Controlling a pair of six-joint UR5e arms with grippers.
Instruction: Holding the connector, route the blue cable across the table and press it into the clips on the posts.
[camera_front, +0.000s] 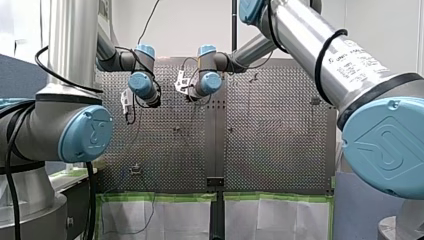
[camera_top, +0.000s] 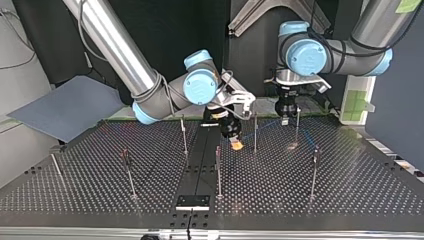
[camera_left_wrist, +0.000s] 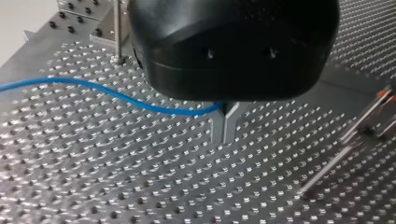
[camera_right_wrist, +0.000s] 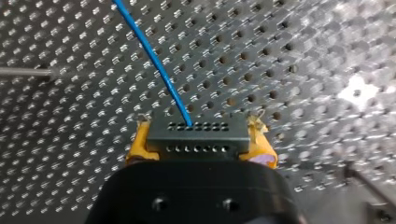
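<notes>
In the right wrist view my right gripper (camera_right_wrist: 200, 133) is shut on a dark connector (camera_right_wrist: 198, 141) with rows of small holes, held between its yellow pads (camera_right_wrist: 139, 140). The blue cable (camera_right_wrist: 159, 65) leaves the connector and runs ahead over the perforated table. In the left wrist view my left gripper (camera_left_wrist: 225, 139) has its metal fingers shut on the blue cable (camera_left_wrist: 93, 86), low over the table. In the top view my right gripper (camera_top: 234, 140) hangs near the middle posts, and my left gripper (camera_top: 285, 118) stands behind a post (camera_top: 298, 124). The cable (camera_top: 263, 126) stretches faintly between them.
Several thin posts stand on the perforated table (camera_top: 350, 190), among them one (camera_top: 255, 132) beside my right gripper and one (camera_top: 314, 170) at the top view's right. A dark strip (camera_top: 197, 165) crosses the middle. A grey sheet (camera_top: 65, 107) lies at the top view's left.
</notes>
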